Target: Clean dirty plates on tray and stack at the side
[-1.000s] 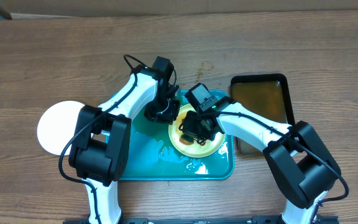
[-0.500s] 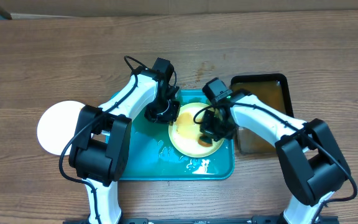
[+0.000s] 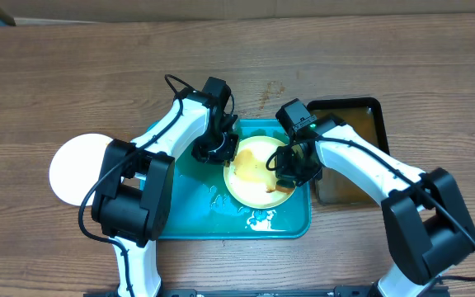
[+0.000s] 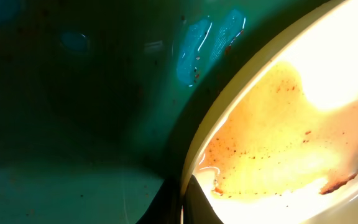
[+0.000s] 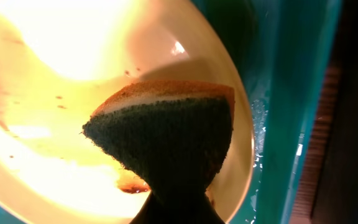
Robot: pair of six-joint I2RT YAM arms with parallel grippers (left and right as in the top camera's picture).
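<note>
A pale plate [image 3: 254, 169] smeared with brown sauce lies on the turquoise tray [image 3: 192, 214]. My left gripper [image 3: 218, 152] is shut on the plate's left rim, and the left wrist view shows that rim [image 4: 194, 162] between the fingertips [image 4: 182, 202]. My right gripper [image 3: 291, 171] is shut on a dark green and orange sponge [image 5: 166, 137], which presses on the right part of the plate [image 5: 36, 143]. A clean white plate [image 3: 77, 169] lies on the table left of the tray. No third plate shows.
A black tray of brownish water [image 3: 349, 136] stands right of the turquoise tray, close to my right arm. Foam and water lie on the turquoise tray's front [image 3: 258, 219]. The wooden table [image 3: 56, 82] extends around.
My right gripper has moved the sponge from the plate's left middle across to its right side. The left gripper has kept its hold on the rim.
</note>
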